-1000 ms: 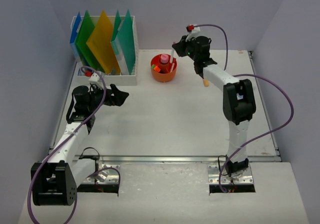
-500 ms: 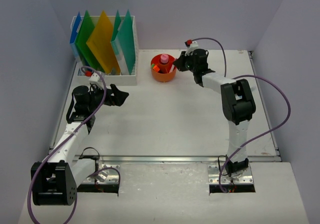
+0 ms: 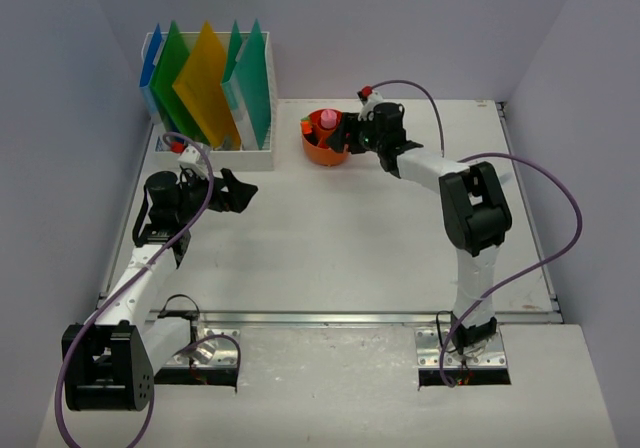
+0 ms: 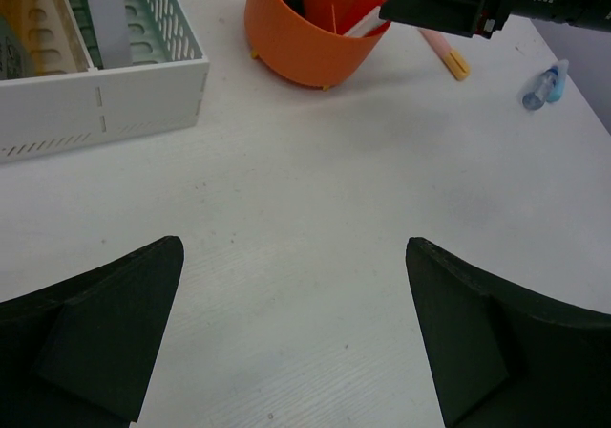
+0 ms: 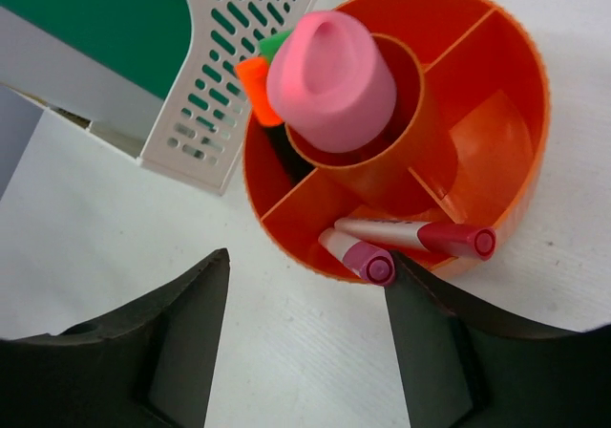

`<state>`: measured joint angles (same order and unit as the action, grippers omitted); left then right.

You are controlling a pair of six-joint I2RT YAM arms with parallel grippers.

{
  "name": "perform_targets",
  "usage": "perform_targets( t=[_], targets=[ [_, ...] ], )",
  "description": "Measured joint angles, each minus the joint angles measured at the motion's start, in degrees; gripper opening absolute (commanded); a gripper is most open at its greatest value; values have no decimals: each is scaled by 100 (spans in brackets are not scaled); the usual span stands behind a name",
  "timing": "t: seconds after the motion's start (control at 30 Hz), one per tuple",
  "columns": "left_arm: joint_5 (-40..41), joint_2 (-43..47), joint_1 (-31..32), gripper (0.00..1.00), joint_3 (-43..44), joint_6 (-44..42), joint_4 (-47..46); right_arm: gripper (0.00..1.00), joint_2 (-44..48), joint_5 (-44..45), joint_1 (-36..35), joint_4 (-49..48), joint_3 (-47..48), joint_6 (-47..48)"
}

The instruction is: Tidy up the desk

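Jaws open on both, my right gripper (image 5: 310,266) hangs over the round orange plastic holder (image 5: 487,141), nearer than my left gripper (image 4: 294,256) to the pink yellow-tipped stick (image 4: 442,53) just right of it.

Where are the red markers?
In the right wrist view, the markers lie in the orange holder's compartment nearest the right hand, below the pink cap.

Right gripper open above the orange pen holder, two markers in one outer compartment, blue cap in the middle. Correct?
Not quite. The cap in the middle is pink, not blue; the right wrist view shows it. The rest holds: right gripper open above the orange pen holder, two markers in one outer compartment.
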<state>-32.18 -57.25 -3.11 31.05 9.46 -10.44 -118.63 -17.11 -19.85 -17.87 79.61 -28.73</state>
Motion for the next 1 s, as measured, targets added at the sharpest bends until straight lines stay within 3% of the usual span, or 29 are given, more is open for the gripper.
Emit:
perform_targets(
  t=[0.5, 0.77, 1.0],
  targets=[
    [-37, 0, 0, 100, -2, -41, 37, 68, 906, -41, 4, 531, -74, 370],
    [-34, 16, 0, 100, 0, -421, 309, 64, 1064, 460, 729, 1373, 39, 1621],
    [-18, 31, 0, 100, 0, -627, 387, 61, 372, 590, 1694, 2564, 967, 3468]
  ],
)
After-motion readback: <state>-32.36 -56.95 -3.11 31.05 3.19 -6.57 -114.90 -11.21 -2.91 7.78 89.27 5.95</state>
